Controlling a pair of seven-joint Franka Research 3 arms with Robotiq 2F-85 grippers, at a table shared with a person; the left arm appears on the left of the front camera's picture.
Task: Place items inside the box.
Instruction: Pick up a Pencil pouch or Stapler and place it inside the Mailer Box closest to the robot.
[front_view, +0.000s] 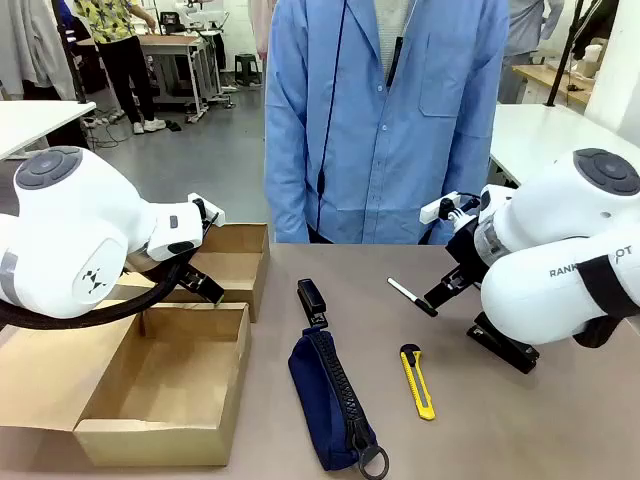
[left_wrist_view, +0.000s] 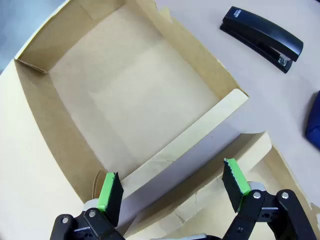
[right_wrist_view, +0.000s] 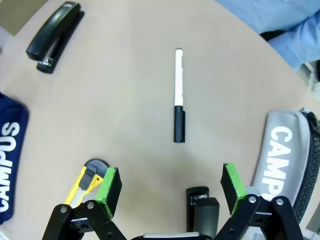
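Open tan box (front_view: 150, 442) at left, bare cardboard floor, stapler (front_view: 312, 298), navy pouch (front_view: 335, 405) and pen (front_view: 412, 297) on the table (front_view: 520, 420) to its right, left gripper (left_wrist_view: 172, 186) and right gripper (right_wrist_view: 171, 187) both spread wide, gripping nothing, right wrist camera catches a grey pouch (right_wrist_view: 282, 160) beside that claw.

Open box (front_view: 150, 442) front-left, stapler (front_view: 312, 300), navy pouch (front_view: 330, 395) ctr, pen (front_view: 412, 297) right

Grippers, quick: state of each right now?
Left gripper: open, holding nothing.
Right gripper: open, holding nothing.
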